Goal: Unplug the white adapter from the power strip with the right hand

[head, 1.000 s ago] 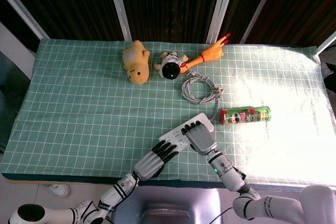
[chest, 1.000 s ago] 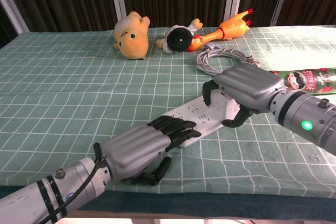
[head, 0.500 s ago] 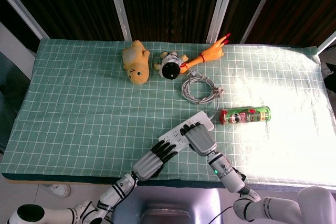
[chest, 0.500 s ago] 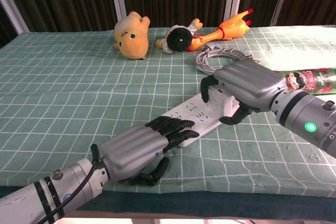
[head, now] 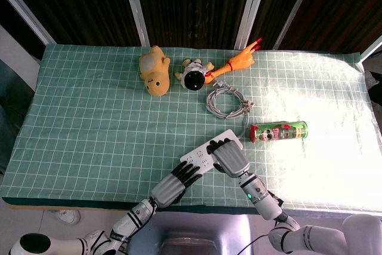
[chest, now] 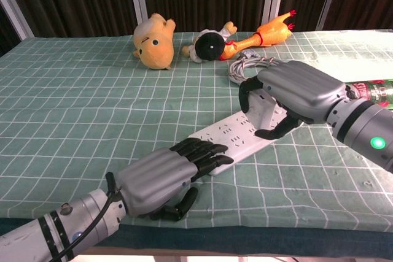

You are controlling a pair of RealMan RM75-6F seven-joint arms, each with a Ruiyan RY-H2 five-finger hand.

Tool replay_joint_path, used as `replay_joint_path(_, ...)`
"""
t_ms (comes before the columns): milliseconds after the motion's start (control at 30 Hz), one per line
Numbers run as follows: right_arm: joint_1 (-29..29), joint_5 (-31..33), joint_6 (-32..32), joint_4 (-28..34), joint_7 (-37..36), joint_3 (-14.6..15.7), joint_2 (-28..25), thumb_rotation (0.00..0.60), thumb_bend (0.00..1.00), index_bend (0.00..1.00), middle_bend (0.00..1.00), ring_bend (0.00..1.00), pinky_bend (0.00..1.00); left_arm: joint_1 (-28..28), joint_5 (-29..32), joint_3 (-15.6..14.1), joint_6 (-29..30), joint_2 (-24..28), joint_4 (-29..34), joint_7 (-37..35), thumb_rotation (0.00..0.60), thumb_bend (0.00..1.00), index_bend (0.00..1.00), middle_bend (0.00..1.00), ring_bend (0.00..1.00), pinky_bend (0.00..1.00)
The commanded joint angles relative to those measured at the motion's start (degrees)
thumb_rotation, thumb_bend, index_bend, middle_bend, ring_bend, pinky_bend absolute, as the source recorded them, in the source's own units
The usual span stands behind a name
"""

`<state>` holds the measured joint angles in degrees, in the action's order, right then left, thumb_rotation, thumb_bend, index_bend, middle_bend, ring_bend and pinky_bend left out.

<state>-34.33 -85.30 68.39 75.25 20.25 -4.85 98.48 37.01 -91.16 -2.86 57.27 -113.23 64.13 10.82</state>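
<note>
The white power strip (chest: 230, 136) lies slantwise on the green checked cloth, also seen in the head view (head: 200, 154). My right hand (chest: 298, 93) grips the white adapter (chest: 260, 107) at the strip's far end, fingers over its top and thumb under its near side. The adapter looks raised a little above the strip; whether its prongs are out I cannot tell. From the head view my right hand (head: 228, 156) hides the adapter. My left hand (chest: 166, 176) lies flat, its fingertips (chest: 209, 151) pressing on the strip's near end.
A coiled grey cable (head: 225, 101) runs from the strip. A green chips can (head: 279, 131) lies to the right. A yellow plush (head: 154, 71), a black-and-white toy (head: 194, 74) and a rubber chicken (head: 239, 59) sit along the far edge.
My right hand has closed tighter on the adapter and risen slightly, taking the adapter up with it. My left hand stays pressed on the strip.
</note>
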Motion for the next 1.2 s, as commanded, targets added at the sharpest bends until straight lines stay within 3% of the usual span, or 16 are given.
replay_joint_path(33, 0.4, -0.6, 0.9, 0.7, -0.8, -0.1, -0.8, 0.600, 0.41, 0.89, 0.65, 0.63, 0.67, 0.2, 0.0, 0.3, -0.1, -0.2, -0.2, -0.1, 0.595, 0.74, 0.00, 0.00, 0.00, 0.01)
replay_joint_path(200, 2.2, -3.0, 3.8, 3.7, -1.6, 1.3, -4.4, 0.600, 0.41, 0.89, 0.65, 0.63, 0.67, 0.7, -0.6, 1.1, 1.1, 0.1, 0.1, -1.4, 0.594, 0.75, 0.00, 0.00, 0.00, 0.01)
replay_joint_path(333, 4.5, -4.1, 5.1, 7.6, 1.9, 3.6, -10.3, 0.600, 0.41, 0.87, 0.65, 0.63, 0.67, 1.0, -1.4, 1.8, 2.7, 1.3, 1.4, -2.9, 0.584, 0.75, 0.00, 0.00, 0.00, 0.01)
replay_joint_path(533, 8.0, -0.9, 1.8, 12.5, 14.8, 8.2, -21.3, 0.600, 0.41, 0.85, 0.65, 0.62, 0.67, 0.5, -2.2, 1.9, 5.3, 4.1, 4.7, -3.9, 0.585, 0.74, 0.00, 0.00, 0.00, 0.01)
replay_joint_path(667, 9.2, 3.4, -1.1, 13.0, 22.3, 9.3, -23.8, 0.600, 0.41, 0.79, 0.65, 0.58, 0.67, 0.2, -2.1, 2.0, 6.0, 5.4, 6.0, -4.1, 0.584, 0.73, 0.00, 0.00, 0.00, 0.01)
replay_joint_path(733, 9.4, 5.8, -3.0, 12.4, 24.0, 9.3, -23.9, 0.600, 0.41, 0.74, 0.64, 0.56, 0.66, -0.3, -2.2, 1.7, 6.6, 6.2, 6.8, -4.0, 0.579, 0.72, 0.00, 0.00, 0.00, 0.01)
replay_joint_path(833, 8.9, 8.9, -6.5, 11.6, 25.5, 9.4, -23.7, 0.600, 0.41, 0.60, 0.54, 0.48, 0.61, -0.9, -2.3, 1.3, 7.3, 7.4, 7.9, -3.5, 0.576, 0.68, 0.00, 0.00, 0.00, 0.01)
replay_joint_path(967, 8.1, 9.6, -9.1, 10.9, 26.3, 9.9, -23.7, 0.600, 0.41, 0.22, 0.26, 0.24, 0.36, -0.7, -2.8, 1.5, 7.9, 8.4, 8.3, -5.2, 0.576, 0.64, 0.00, 0.00, 0.00, 0.02)
replay_joint_path(1067, 7.9, 9.0, -10.0, 11.5, 24.9, 10.2, -24.5, 0.600, 0.36, 0.02, 0.07, 0.08, 0.18, -1.0, -5.1, 0.5, 10.6, 9.9, 8.5, -9.1, 0.566, 0.62, 0.00, 0.00, 0.00, 0.02)
replay_joint_path(1200, 9.2, 7.3, -6.8, 14.6, 21.8, 9.9, -27.0, 0.600, 0.28, 0.00, 0.00, 0.00, 0.08, -1.5, -6.9, -0.1, 13.4, 12.9, 9.7, -11.8, 0.532, 0.59, 0.00, 0.00, 0.00, 0.02)
